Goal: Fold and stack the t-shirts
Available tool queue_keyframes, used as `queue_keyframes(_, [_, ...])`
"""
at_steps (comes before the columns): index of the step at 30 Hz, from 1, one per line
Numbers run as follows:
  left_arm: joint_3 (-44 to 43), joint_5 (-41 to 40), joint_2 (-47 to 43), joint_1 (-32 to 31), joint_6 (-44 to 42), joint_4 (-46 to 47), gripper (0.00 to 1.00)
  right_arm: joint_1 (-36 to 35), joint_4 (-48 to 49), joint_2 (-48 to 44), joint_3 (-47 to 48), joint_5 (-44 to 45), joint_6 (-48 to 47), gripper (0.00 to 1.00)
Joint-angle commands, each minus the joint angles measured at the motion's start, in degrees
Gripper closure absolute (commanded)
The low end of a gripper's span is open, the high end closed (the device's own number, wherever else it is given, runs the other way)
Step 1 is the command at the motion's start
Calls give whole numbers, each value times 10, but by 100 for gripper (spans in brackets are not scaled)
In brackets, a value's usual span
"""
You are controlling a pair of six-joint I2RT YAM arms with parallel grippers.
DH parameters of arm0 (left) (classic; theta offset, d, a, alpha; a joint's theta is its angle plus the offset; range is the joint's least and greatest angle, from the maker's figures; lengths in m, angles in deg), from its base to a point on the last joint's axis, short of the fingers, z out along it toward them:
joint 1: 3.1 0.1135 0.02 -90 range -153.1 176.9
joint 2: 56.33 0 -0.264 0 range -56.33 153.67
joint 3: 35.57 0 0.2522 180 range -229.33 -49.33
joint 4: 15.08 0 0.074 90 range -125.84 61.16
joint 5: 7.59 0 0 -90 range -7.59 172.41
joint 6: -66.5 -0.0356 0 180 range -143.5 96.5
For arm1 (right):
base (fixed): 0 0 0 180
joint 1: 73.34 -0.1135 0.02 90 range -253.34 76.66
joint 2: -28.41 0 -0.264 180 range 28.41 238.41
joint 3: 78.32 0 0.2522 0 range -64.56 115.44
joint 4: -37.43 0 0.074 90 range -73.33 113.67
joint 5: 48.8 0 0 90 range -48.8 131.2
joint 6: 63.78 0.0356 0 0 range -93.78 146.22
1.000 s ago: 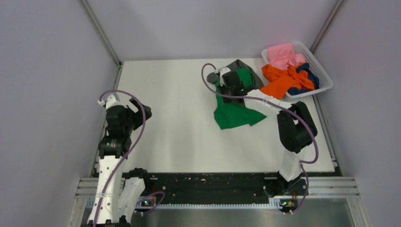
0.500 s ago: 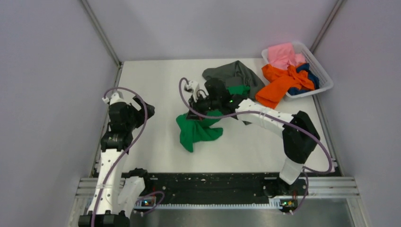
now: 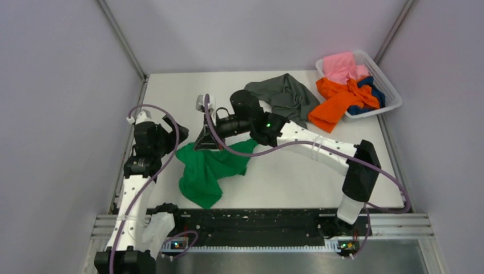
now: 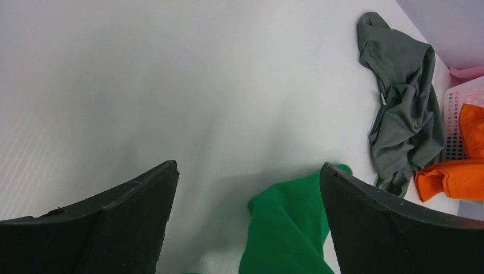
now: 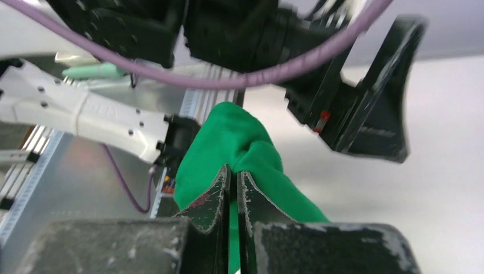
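A bright green t-shirt hangs crumpled over the table's left-middle. My right gripper is shut on a fold of it and holds it up. My left gripper is open and empty just left of the green cloth, which shows between its fingers. A dark grey t-shirt lies crumpled at the back, also in the left wrist view. Orange, pink and blue t-shirts lie in the basket, the orange one spilling onto the table.
The white plastic basket stands at the back right corner. Grey walls enclose the table on three sides. A black rail with the arm bases runs along the near edge.
My right gripper has dragged the green t-shirt from beside the grey one leftward across the table to my left gripper. The left arm has leaned a little towards it.
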Motion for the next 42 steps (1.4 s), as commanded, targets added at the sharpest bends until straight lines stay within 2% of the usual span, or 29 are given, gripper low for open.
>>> queue_keyframes(1, [1, -5, -13, 1, -1, 15, 1, 2, 55, -66, -1, 105, 9, 100])
queue_keyframes(3, [2, -11, -18, 1, -4, 10, 1, 10, 38, -70, -35, 180, 7, 100])
queue_keyframes(6, [2, -22, -20, 1, -6, 3, 1, 40, 25, -76, -89, 244, 34, 100])
queue_keyframes(7, [0, -22, -19, 1, -6, 1, 1, 53, 12, -75, -104, 263, 42, 97])
queue_keyframes(8, [-1, -22, -17, 1, -7, -2, 1, 65, -13, -72, -110, 281, 44, 89])
queue_keyframes(10, [-5, -22, -12, 1, -8, -6, 1, 96, -56, -65, -106, 321, 52, 54])
queue_keyframes(11, [-7, -22, -9, 1, -9, -10, 1, 112, -77, -63, -101, 351, 60, 27])
queue_keyframes(12, [-9, -23, -5, 1, -7, -16, 1, 132, -88, -63, -99, 384, 71, 6])
queue_keyframes(13, [-11, -22, -1, 1, -4, -22, 1, 151, -92, -65, -100, 416, 78, 2])
queue_keyframes(16, [-11, -22, 14, 1, -2, -38, 1, 203, -89, -52, -107, 534, 63, 1])
queue_keyframes(20, [-3, -8, 37, 1, 2, -59, 1, 276, -108, 12, -88, 595, 54, 1])
queue_keyframes(25, [34, 55, 61, -4, 12, -53, 1, 354, -139, 137, -26, 556, 71, 1])
queue_keyframes(33, [60, 70, 94, -9, 19, -64, 1, 377, -147, 251, 35, 504, 72, 3])
queue_keyframes(34, [60, 69, 93, -9, 20, -64, 1, 377, -146, 261, 38, 490, 71, 8])
queue_keyframes(36, [58, 63, 91, -10, 20, -66, 1, 377, -141, 283, 46, 463, 70, 31])
queue_keyframes(38, [55, 56, 85, -10, 22, -67, 1, 376, -138, 302, 57, 459, 75, 75])
queue_keyframes(39, [53, 53, 83, -10, 21, -69, 1, 375, -135, 304, 62, 471, 77, 90])
queue_keyframes(40, [49, 51, 81, -12, 21, -74, 1, 374, -134, 296, 68, 485, 77, 100])
queue_keyframes(42, [45, 44, 74, -12, 19, -83, 1, 375, -124, 261, 75, 520, 72, 100])
